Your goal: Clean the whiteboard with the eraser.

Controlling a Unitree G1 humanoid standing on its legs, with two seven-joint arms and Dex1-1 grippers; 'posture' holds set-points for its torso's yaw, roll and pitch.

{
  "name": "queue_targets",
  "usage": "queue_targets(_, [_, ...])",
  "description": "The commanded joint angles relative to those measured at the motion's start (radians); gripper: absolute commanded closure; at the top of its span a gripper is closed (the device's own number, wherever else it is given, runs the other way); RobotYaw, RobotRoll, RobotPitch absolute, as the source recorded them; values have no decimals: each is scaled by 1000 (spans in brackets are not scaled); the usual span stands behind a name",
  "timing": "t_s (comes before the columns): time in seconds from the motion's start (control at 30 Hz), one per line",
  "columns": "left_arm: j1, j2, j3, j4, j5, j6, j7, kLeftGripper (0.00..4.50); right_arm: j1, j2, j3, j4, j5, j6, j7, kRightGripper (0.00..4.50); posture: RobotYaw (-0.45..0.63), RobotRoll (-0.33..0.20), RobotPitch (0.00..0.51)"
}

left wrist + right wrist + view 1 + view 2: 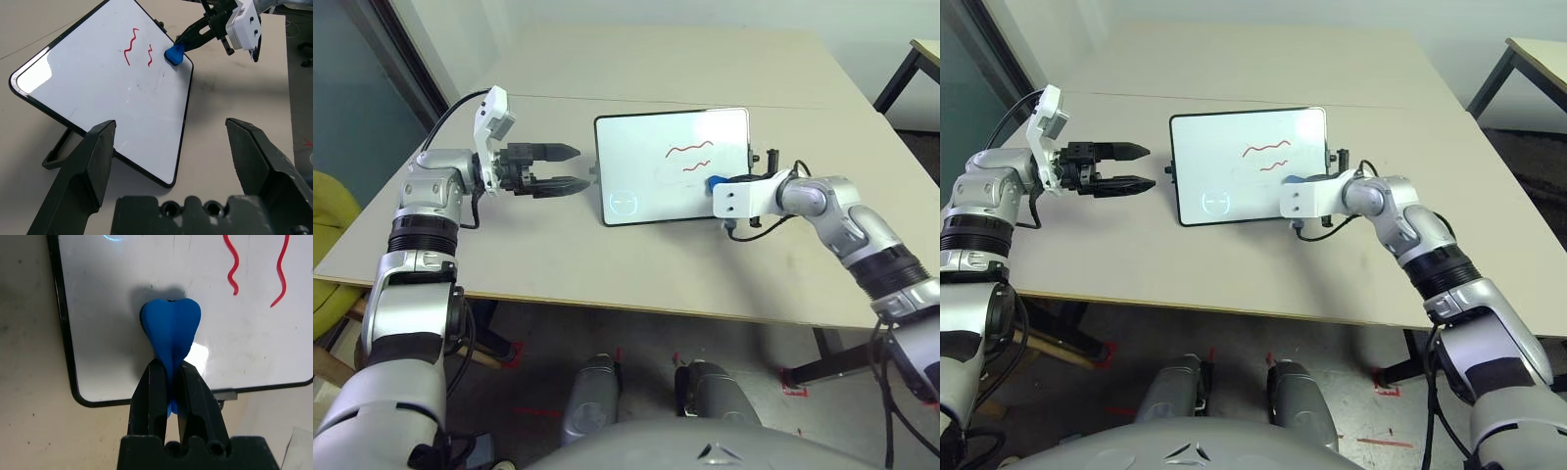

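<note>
Spreading across most of the head views, the beige table (636, 264) carries the whiteboard (646, 166), which stands propped at a tilt near the table's middle, its black-framed face turned toward the robot. On that face two red squiggles (689, 157) sit toward the board's 2 o'clock area, and a faint circle mark (625, 202) lies in the corner at 7 o'clock. From the board's centre, the left gripper (560, 167) hangs at 9 o'clock, just off the board's left edge and apart from it, pointing toward the board; its two black fingers (83, 171) stand wide apart with nothing between them. At 4 o'clock from the board's centre, the right gripper (168, 374) reaches in over the board's right edge, its fingers pinched tight on the eraser (171, 330). That small blue bone-shaped block is held by one end, with its broad free end lying over the white surface just below the squiggles, near the right rim; whether it presses the surface cannot be told.
</note>
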Motion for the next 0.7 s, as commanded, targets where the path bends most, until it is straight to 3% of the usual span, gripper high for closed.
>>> queue_targets(0.03, [-18,-3,-5,13,4,-11,-4,0,5,-15,-27,12,8,2,-7,4414,137,0,17])
queue_targets(0.27, [-21,-3,-5,17,4,-16,-3,0,0,11,-9,4,7,2,-12,4428,140,0,14])
queue_targets(0.7, [-19,0,-2,10,2,-12,-1,0,-59,149,46,-13,-20,-10,7,4429,150,0,9])
